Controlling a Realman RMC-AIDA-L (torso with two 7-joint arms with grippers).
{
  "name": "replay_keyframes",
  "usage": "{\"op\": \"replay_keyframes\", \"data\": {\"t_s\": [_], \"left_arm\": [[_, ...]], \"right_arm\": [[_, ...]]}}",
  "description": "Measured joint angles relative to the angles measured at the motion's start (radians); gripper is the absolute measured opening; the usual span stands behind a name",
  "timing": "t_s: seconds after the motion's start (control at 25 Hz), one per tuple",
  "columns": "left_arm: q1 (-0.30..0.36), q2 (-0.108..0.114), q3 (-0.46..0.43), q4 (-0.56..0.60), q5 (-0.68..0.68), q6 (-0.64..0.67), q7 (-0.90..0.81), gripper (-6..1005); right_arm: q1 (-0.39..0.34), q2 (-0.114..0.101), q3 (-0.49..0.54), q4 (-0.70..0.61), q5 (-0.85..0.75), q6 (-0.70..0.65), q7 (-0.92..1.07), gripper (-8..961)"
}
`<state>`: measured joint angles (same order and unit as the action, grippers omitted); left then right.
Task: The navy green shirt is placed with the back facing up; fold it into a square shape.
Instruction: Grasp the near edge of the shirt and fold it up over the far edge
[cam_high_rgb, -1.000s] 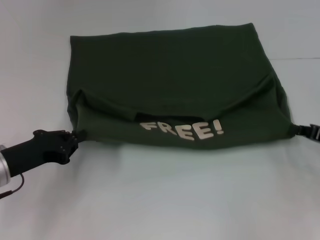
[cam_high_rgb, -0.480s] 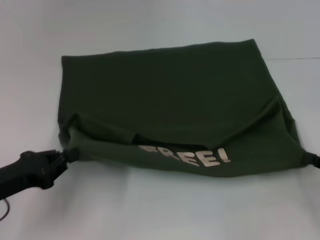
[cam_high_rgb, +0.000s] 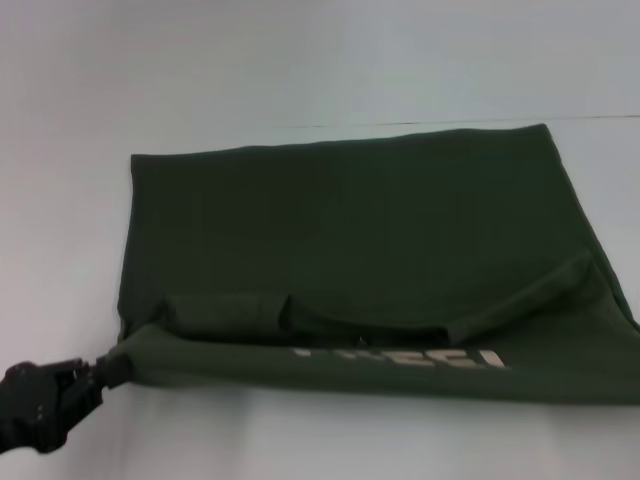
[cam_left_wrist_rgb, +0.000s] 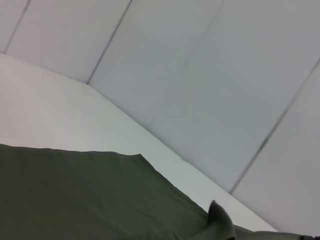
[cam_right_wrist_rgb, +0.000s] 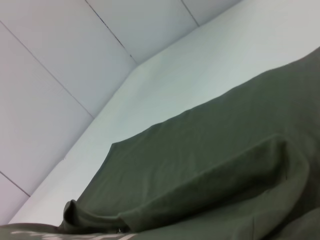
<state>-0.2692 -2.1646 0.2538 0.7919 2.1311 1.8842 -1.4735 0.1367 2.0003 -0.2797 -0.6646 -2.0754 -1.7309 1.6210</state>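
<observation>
Large dark olive-green soft cotton T-shirt (cam_high_rgb: 350, 240) lies spread across the pale white surface (cam_high_rgb: 300, 60), filling the middle and right of the head view. Its plain side faces up over most of the area. Near edge is raised and turned over in a long rolled fold, and the tops of cream letters (cam_high_rgb: 410, 357) peek out beneath that fold, right of centre. A short sleeve bunches under the fold at near left.

Left hand (cam_high_rgb: 95, 375), black, sits at the near-left corner of the shirt, raised above the surface, closed on the fabric corner; the cloth there is drawn out to a point.

Right hand lies beyond the head view's right edge; it is shut, most likely on the shirt's corner. The shirt's near-right corner runs off that edge.

Left wrist view: flat green cloth (cam_left_wrist_rgb: 75, 195) with 1 peaked corner lifted. Right wrist view: the rolled fold (cam_right_wrist_rgb: 210, 185) seen close, lettering at the edge.
</observation>
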Motion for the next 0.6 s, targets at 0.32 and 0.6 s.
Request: {"op": "replay_keyframes", "data": {"t_s": [0.32, 0.6], "left_arm": [[0.027, -0.001, -0.020, 0.020, 0.090, 0.084, 0.004, 20], [0.032, -0.003, -0.038, 0.020, 0.137, 0.112, 0.009, 20]], "right_arm": [[-0.092, 0.003, 0.047, -0.010, -0.007, -0.085, -0.059, 13], [-0.103, 0.003, 0.116, -0.010, -0.059, -0.129, -0.087, 13]]}}
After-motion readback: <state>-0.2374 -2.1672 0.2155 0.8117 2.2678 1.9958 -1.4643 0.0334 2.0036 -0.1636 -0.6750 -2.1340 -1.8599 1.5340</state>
